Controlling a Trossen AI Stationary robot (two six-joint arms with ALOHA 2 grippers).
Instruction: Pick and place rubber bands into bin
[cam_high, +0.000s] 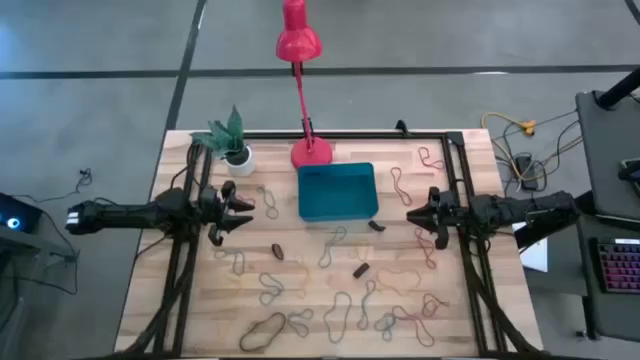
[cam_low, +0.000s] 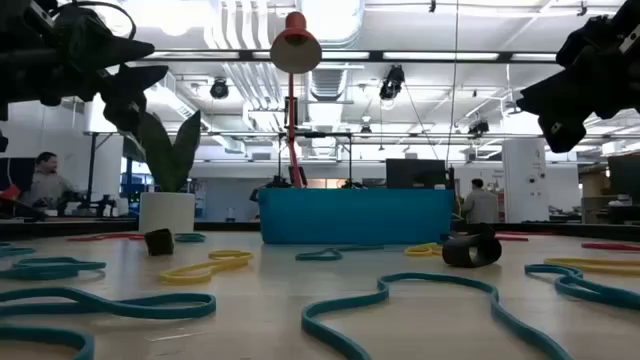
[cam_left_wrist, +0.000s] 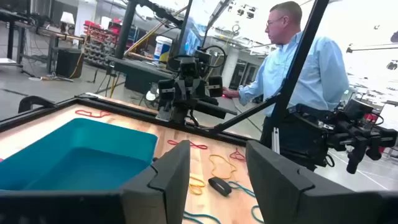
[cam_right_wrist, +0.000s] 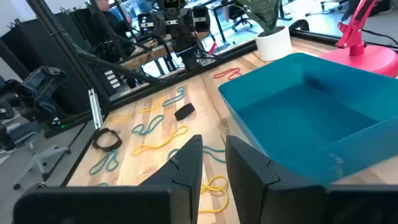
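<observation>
A: A pale wooden bench (cam_high: 300, 300) in an open workshop, a person in a light blue shirt (cam_left_wrist: 305, 74) standing beyond its right edge. How do the pincers stand?

B: The left pincer (cam_high: 243, 212) hangs released above the bench's left side, fingers apart and holding nothing, just left of the bin (cam_high: 338, 191). The right pincer (cam_high: 412, 216) mirrors it on the right, fingers parted and bare.

A: And outward from there?

B: The teal bin sits between them toward the back edge, a red lamp (cam_high: 311, 152) base touching its rear and a white plant pot (cam_high: 239, 156) farther left. The rubber bands (cam_high: 340, 310) lie scattered over the bench, with some near both pincers; a black frame lines the bench's sides.
</observation>
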